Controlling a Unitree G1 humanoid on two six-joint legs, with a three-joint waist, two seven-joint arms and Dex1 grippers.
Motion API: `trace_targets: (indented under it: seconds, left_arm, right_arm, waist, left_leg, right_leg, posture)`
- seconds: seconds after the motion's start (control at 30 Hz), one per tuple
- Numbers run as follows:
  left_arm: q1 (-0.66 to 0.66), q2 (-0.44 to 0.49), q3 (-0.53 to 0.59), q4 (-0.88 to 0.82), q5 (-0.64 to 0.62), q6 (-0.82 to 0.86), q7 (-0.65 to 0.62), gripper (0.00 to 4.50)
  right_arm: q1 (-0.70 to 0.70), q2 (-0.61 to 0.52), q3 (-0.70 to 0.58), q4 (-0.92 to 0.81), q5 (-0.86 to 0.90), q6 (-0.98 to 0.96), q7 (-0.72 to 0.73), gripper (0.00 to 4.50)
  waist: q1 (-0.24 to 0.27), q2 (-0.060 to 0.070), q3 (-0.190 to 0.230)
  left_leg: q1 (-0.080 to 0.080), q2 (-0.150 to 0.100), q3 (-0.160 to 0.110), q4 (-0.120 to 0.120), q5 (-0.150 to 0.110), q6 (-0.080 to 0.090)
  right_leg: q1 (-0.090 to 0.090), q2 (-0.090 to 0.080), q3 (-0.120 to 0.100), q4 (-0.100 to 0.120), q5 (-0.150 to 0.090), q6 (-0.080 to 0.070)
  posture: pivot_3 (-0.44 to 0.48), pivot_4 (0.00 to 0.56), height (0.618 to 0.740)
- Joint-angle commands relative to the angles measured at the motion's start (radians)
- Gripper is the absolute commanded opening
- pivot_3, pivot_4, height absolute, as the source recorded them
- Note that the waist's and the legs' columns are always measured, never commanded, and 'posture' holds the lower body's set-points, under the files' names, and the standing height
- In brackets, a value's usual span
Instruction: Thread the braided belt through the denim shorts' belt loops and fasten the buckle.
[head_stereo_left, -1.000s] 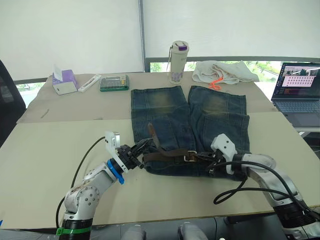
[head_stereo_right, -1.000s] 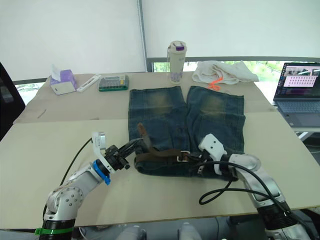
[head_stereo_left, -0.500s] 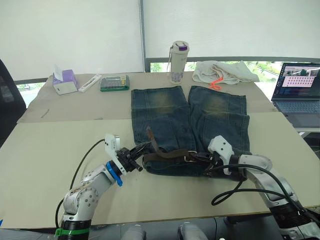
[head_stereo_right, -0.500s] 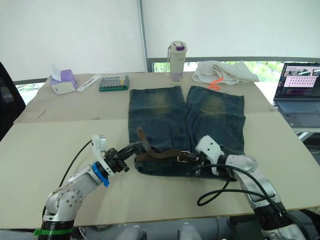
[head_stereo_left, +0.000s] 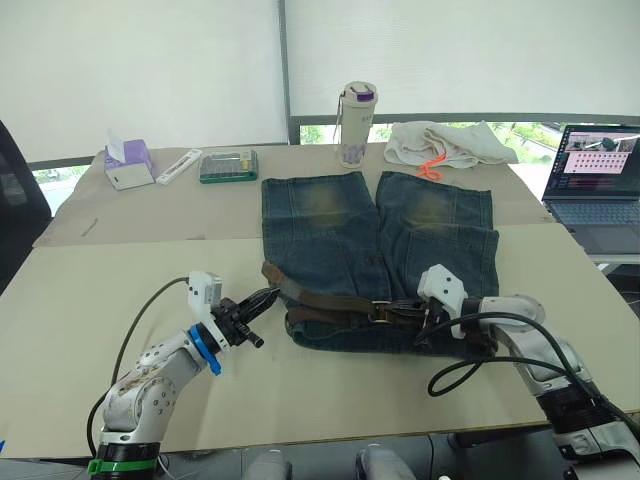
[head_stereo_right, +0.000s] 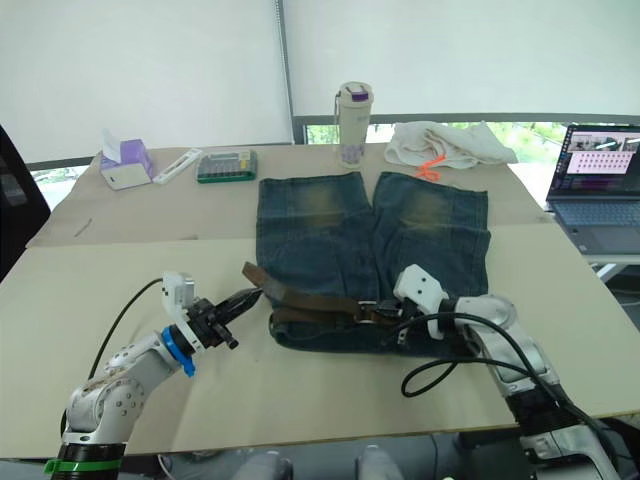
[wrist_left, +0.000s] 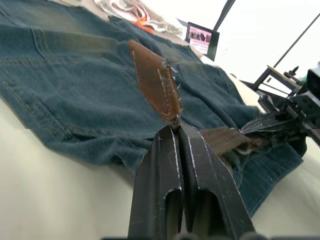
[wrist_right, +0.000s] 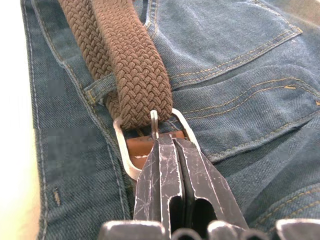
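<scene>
Fastening looked like the step in hand. Blue denim shorts (head_stereo_left: 375, 255) with faded tan patches lay flat in the middle of the pale desk (head_stereo_left: 90, 300), waistband toward the robot. The long dark-brown braided belt (head_stereo_left: 330, 300) ran along that waistband, and it passed under at least one small blue belt loop (wrist_right: 100, 89). The left pincer (head_stereo_right: 240, 299) was pinched shut on the belt's flat leather tip, holding it up and out past the left edge of the shorts. The right pincer (head_stereo_left: 428, 320) was pinched shut on the brown tab just behind the small silver metal buckle (wrist_right: 150, 137). The woven strap already went through the frame, with the pin lying on top of it.

Next, I thought, the left arm should pull the tip sideways until the strap was snug, while the right held the buckle steady so the pin could poke into the weave.

On the left the desk had lots of bare room for pulling. The near edge was close to both arms. A grey laptop (head_stereo_left: 598, 185) sat far to the right, well apart.
</scene>
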Motion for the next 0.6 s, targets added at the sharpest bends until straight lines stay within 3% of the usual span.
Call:
trace_targets:
  seconds: [0.03, 0.6]
  left_arm:
    - [-0.003, -0.009, 0.009, -0.027, 0.006, -0.027, 0.006, 0.00]
    - [0.031, -0.014, 0.019, -0.041, 0.026, -0.042, 0.033, 0.00]
  right_arm:
    - [-0.020, 0.004, 0.019, 0.005, -0.002, -0.027, 0.047, 0.03]
    - [-0.110, 0.090, 0.018, 0.103, 0.011, -0.058, 0.100, 0.03]
  waist:
    - [0.000, 0.000, 0.000]
    - [-0.005, 0.000, 0.000]
  left_leg:
    - [0.000, 0.000, 0.000, 0.000, 0.000, 0.000]
    - [0.001, 0.000, 0.000, 0.000, 0.000, 0.000]
  right_leg:
    - [0.000, 0.000, 0.000, 0.000, 0.000, 0.000]
    - [0.000, 0.000, 0.000, 0.001, 0.001, -0.001]
  posture:
    - [0.000, 0.150, 0.740]
    - [0.000, 0.150, 0.740]
